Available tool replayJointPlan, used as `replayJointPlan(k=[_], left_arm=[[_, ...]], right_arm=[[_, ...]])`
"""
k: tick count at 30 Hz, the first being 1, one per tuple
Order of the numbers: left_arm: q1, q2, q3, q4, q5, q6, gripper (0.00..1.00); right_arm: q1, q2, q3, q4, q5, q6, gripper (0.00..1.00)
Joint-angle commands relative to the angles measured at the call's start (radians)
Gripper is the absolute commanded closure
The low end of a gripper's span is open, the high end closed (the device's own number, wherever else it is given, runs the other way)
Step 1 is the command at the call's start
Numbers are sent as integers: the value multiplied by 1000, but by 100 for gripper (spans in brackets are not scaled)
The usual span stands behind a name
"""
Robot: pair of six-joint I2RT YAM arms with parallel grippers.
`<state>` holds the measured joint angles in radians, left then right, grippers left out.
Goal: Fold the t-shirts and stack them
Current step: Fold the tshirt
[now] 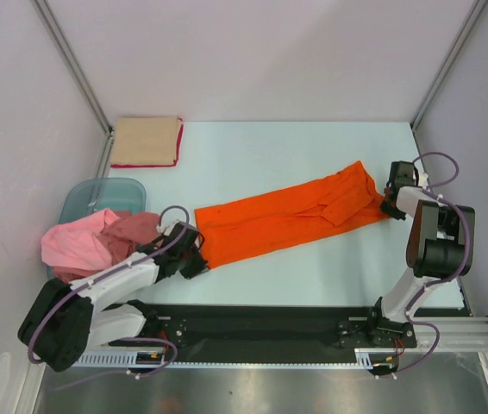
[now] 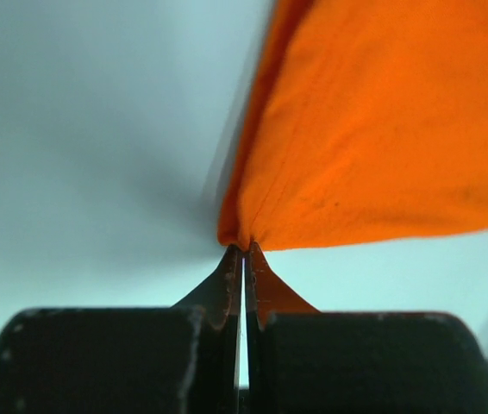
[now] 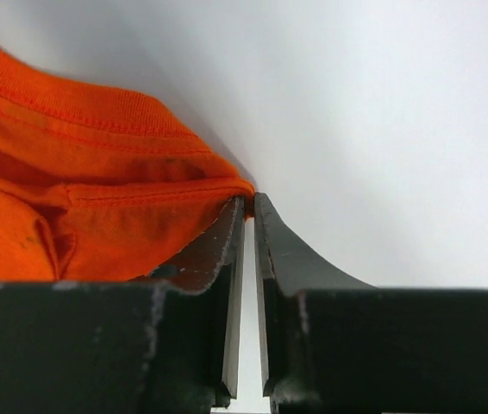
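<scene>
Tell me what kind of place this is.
Most likely a robot lab test cell: plain white walls on metal frame posts box in a table, left arm and right arm are bolted at its near edge, and an orange t-shirt lies stretched between them.

The left arm (image 1: 115,280) and right arm (image 1: 425,237) have white shells, black joints and thin purple cables (image 1: 173,208) looping beside them. The left claw (image 2: 244,250) and right claw (image 3: 248,203) have black pointed fingers (image 3: 296,259) with scratched edges.

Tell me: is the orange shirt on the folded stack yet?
No, the orange shirt lies stretched out, well apart from the folded stack in the far-left corner.
</scene>
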<state>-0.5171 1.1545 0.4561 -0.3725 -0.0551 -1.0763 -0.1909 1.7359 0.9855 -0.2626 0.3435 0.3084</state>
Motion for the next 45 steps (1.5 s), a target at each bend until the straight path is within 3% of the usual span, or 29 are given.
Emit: replayJointPlan(k=[1,4,7,8,10,11,15,17,19,20,23,24,30,34,38,45], left_arm=[[-113,-71,-37,-54,11,-91,100],[-168,-122,-20,-112,9,-71,96],[-185,-196,-37,-175,18,-51,79],[-185,-267,-54,-213,33,-39,71],[-189,-352,-68,-270,46,-31,64],[-190,-434,-77,-288,72,-25,56],[-192,-561,-51,-373,106,22,42],[-190,-561,-1,-405,107,73,33],[-190,-524,42,-405,116,111,24],[-190,-507,99,-405,115,159,12],[-190,-434,226,-404,75,269,5],[-190,-415,254,-398,66,298,0],[-187,-191,478,-402,-35,513,0],[-120,-58,605,-379,-6,601,3],[-57,-13,664,-349,121,615,7],[-44,-24,598,-310,172,592,7]], right_arm=[[5,54,62,62,-6,-12,88],[5,73,96,46,-41,8,84],[8,68,120,16,-34,2,78],[8,53,122,8,-28,-3,73],[-5,36,124,-24,0,0,64],[-11,18,131,-56,6,6,56],[-24,-56,142,-142,60,35,33],[-24,-84,145,-177,84,58,22],[-24,-117,153,-236,118,73,18],[-24,-130,154,-268,127,84,13],[-27,-173,150,-297,134,87,5],[-30,-183,145,-312,105,101,4],[-65,-277,27,-222,-183,167,4],[-88,-277,-45,-124,-251,189,10],[-108,-266,-97,-31,-265,204,33],[-113,-204,-145,95,-290,224,54]])
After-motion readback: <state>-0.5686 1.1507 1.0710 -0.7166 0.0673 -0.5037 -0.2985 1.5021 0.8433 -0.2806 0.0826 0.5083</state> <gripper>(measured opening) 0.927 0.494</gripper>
